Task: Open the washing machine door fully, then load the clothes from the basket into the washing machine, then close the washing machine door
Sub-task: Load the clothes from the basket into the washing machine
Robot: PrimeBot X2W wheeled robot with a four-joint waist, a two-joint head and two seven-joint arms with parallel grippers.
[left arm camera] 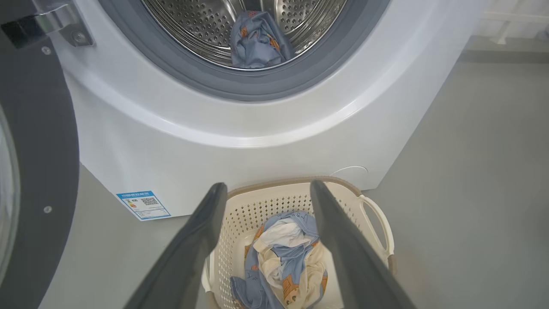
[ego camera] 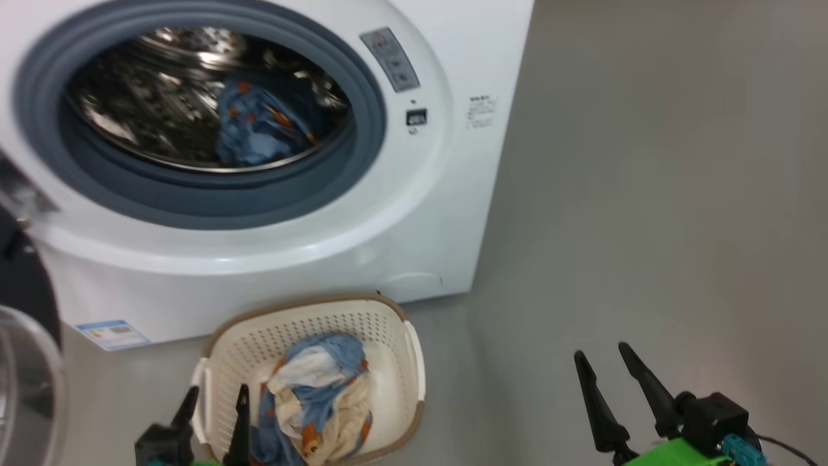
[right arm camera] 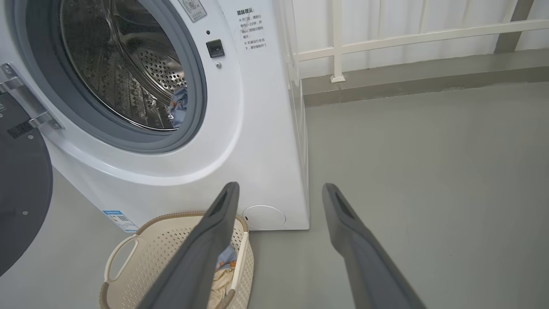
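Note:
The white washing machine (ego camera: 414, 213) stands with its door (ego camera: 26, 362) swung open to the left, black rim and glass bowl showing. One blue printed garment (ego camera: 259, 123) lies in the steel drum, also seen as the garment (left arm camera: 257, 40). The cream basket (ego camera: 259, 336) sits on the floor before the machine, holding a bundle of blue and cream clothes (ego camera: 323, 395). My left gripper (ego camera: 217, 396) is open at the basket's left rim, above the clothes (left arm camera: 283, 253). My right gripper (ego camera: 601, 356) is open over bare floor, right of the basket (right arm camera: 163, 244).
Grey floor (ego camera: 647, 194) spreads to the right of the machine. A white railing (right arm camera: 386, 38) and a low ledge run behind. A blue label sticker (ego camera: 113, 334) sits at the machine's lower left corner.

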